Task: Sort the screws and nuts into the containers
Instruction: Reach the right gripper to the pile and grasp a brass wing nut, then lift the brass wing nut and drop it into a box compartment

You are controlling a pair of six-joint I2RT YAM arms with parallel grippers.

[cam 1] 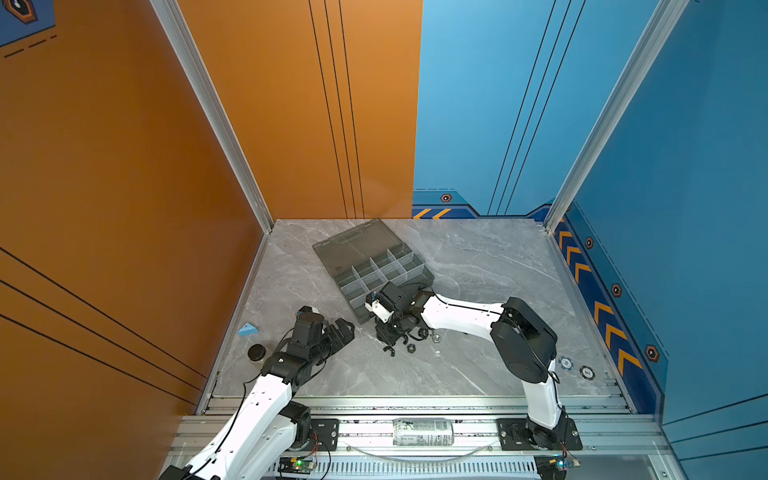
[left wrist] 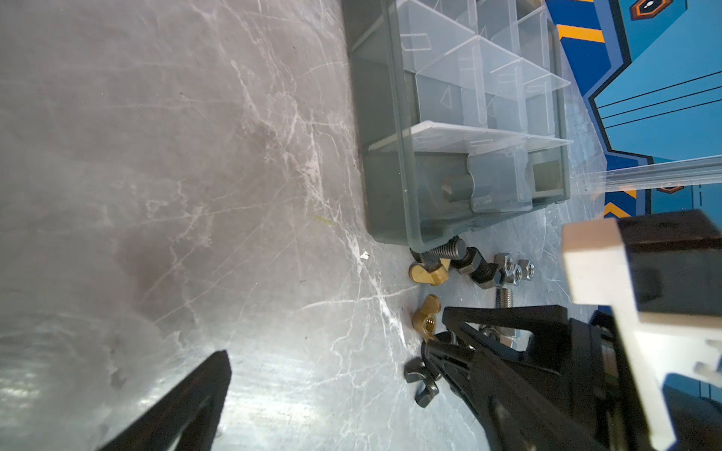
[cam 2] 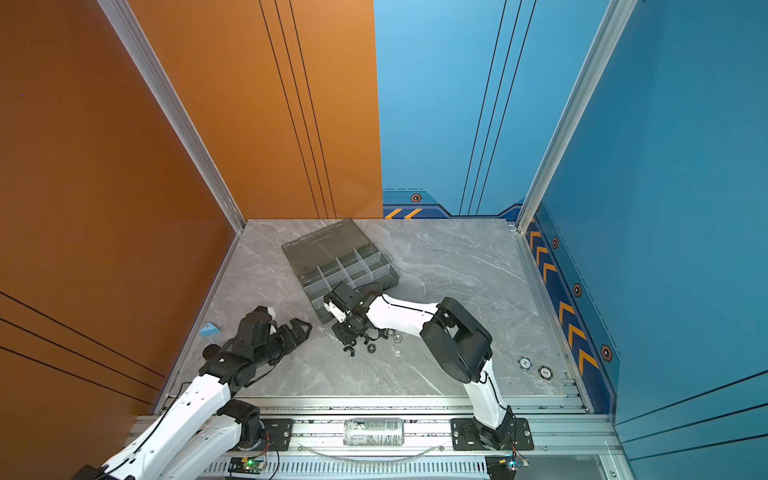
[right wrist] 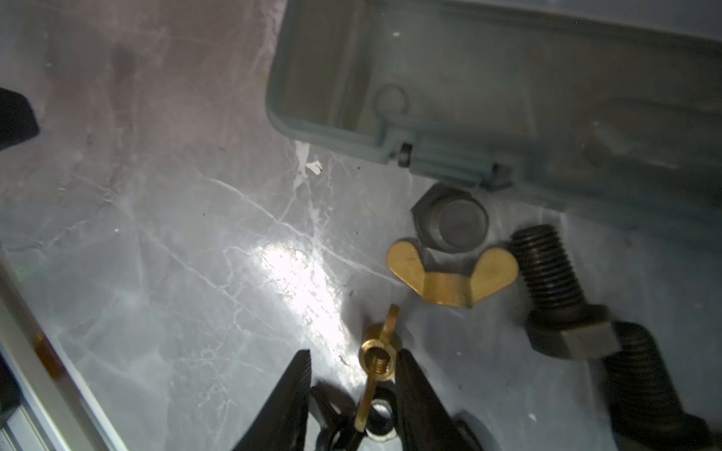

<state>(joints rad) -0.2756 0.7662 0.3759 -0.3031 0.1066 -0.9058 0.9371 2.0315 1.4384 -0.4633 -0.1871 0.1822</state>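
Left gripper (cam 1: 341,329) hangs spread above the surface (cam 1: 457,370). Right gripper (right wrist: 355,363) straddles a brass wing nut (right wrist: 378,357) — one finger touching, the other apart (top views hide this); black screws (right wrist: 547,269) lie beside the containers (cam 1: 376,270), partly cut off.

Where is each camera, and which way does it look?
Both top views: high above the arm bases, looking down at the marble table, organizer box, whole arms, left gripper and right gripper.
Left wrist: low over the table, facing the box; both own fingers show, plus the right gripper.
Right wrist: looks down between its fingers at a brass wing nut.
Shared: both wrist views show a second brass wing nut and black bolts.
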